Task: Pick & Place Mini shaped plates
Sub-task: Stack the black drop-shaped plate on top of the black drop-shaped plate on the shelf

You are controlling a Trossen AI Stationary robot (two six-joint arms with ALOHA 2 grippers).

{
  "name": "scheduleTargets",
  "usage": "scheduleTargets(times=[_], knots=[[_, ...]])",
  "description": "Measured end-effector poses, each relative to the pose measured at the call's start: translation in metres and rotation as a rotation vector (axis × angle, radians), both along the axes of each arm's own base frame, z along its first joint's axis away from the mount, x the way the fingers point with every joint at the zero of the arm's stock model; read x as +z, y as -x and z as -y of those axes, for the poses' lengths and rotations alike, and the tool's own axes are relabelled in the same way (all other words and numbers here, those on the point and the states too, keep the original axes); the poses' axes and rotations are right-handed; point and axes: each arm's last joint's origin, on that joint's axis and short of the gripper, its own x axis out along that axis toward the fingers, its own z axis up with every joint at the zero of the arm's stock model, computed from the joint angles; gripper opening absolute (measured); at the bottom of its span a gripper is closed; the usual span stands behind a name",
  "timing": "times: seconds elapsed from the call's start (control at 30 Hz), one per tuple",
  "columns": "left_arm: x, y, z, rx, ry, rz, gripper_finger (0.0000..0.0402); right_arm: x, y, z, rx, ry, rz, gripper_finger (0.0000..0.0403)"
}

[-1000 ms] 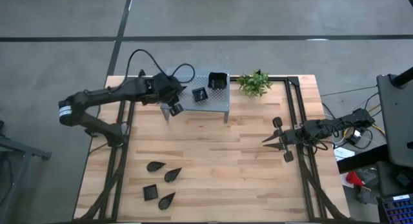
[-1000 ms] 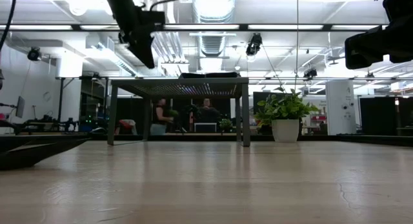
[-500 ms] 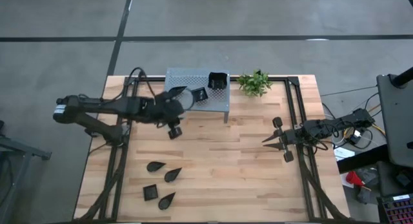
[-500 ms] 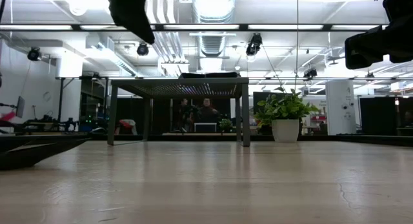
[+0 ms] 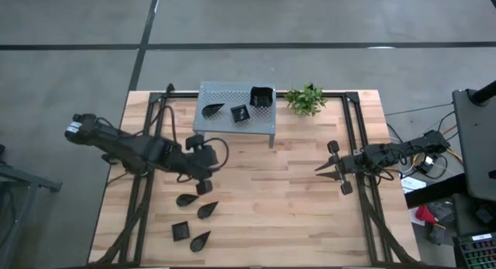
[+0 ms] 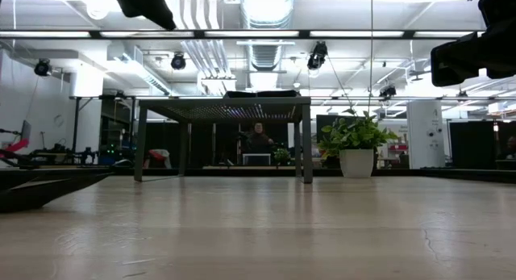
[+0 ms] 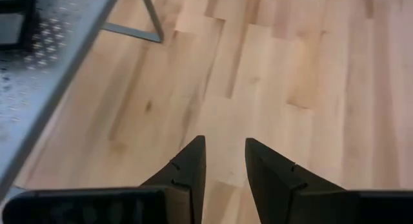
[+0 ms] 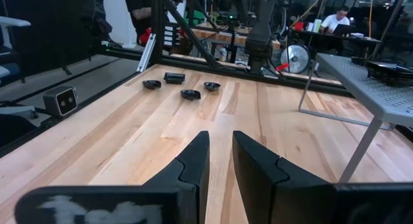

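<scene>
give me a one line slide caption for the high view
Three black dishes on the grey shelf, four more on the table, left gripper above them, jaws empty.

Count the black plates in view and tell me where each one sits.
7. Three on the grey shelf: a leaf plate, a small square, a larger square. Four on the table's near-left: leaf plates, and a square. None seem hidden.

the perforated shelf (image 5: 236,114) stands at the table's (image 5: 294,215) far edge, the plant (image 5: 305,99) just beside it to the right. three plates (image 5: 240,112) lie on the shelf. four more plates (image 5: 194,217) lie grouped near the table's front left corner. the left gripper (image 5: 203,162) hangs between shelf and that group; the right gripper (image 5: 325,167) is by the right edge
</scene>
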Motion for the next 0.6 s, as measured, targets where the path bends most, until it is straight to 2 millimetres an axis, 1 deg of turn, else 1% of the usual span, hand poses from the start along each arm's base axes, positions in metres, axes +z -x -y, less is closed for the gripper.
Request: scheduleTargets(times=[0.2, 0.6], knots=[[-0.002, 0.003, 0.012, -0.015, 0.029, 0.001, 0.0104, 0.0, 0.0, 0.0, 0.0, 0.0, 0.0, 0.0063], [-0.023, 0.013, 0.036, 0.004, 0.136, -0.025, 0.0104, 0.0, 0.0, 0.0, 0.0, 0.0, 0.0, 0.0063]])
